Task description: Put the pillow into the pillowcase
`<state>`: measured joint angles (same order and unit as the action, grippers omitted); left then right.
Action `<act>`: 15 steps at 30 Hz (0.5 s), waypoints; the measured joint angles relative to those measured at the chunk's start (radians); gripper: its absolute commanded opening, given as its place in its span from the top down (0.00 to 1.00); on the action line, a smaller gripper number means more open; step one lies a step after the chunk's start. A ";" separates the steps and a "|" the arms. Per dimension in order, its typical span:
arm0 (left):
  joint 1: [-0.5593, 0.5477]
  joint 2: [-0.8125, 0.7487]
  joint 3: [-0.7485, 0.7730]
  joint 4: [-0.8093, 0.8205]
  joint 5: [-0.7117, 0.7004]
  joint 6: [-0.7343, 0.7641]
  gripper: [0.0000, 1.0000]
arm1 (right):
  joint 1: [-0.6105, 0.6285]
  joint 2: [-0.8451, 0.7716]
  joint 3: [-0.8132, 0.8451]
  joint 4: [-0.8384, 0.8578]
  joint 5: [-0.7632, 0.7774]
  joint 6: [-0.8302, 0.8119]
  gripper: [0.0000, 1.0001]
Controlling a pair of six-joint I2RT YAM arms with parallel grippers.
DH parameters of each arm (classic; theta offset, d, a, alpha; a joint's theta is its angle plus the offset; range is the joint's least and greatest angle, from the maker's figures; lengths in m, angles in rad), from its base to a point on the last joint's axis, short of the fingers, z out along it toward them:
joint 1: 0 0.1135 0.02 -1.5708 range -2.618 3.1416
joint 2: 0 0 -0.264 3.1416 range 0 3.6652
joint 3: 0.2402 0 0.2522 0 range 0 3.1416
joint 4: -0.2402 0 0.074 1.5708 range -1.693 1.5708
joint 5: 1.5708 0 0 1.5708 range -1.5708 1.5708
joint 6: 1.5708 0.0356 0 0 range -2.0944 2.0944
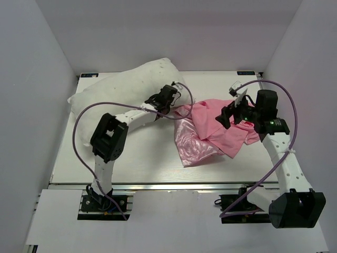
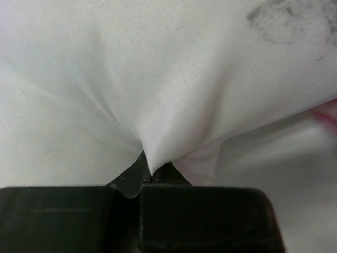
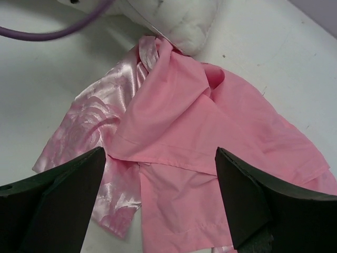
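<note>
Left tool (image 2: pixel 150 176) pinching pillow (image 2: pixel 158 79); right tool (image 3: pixel 160 158) agape above pillowcase (image 3: pixel 179 105).

The white table (image 1: pixel 147 158) carries the pillow (image 1: pixel 121 87) and crumpled pillowcase (image 1: pixel 210 132).

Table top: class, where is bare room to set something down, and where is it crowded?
Bare: the table near edge, between the left arm and the pillowcase; the far edge behind it. Crowded: centre, where pillow, pillowcase and left gripper meet.
</note>
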<state>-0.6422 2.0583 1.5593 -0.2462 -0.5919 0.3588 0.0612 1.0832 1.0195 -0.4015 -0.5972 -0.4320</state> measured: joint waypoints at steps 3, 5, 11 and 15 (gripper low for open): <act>0.010 -0.138 -0.141 -0.017 0.002 -0.040 1.00 | 0.001 0.048 -0.002 0.009 -0.017 0.002 0.11; 0.017 -0.277 -0.234 -0.049 0.000 -0.077 1.00 | 0.013 0.097 -0.002 0.006 -0.023 0.015 0.11; 0.040 -0.624 -0.326 -0.170 -0.018 -0.208 1.00 | 0.165 0.260 -0.001 0.009 0.109 0.131 0.11; 0.038 -0.756 -0.402 -0.227 -0.036 -0.292 1.00 | 0.260 0.278 -0.001 0.018 0.155 0.183 0.11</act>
<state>-0.6044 1.3022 1.1568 -0.4732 -0.6277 0.0666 0.3210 1.3613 1.0187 -0.3836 -0.4419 -0.2489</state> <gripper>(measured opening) 0.014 0.895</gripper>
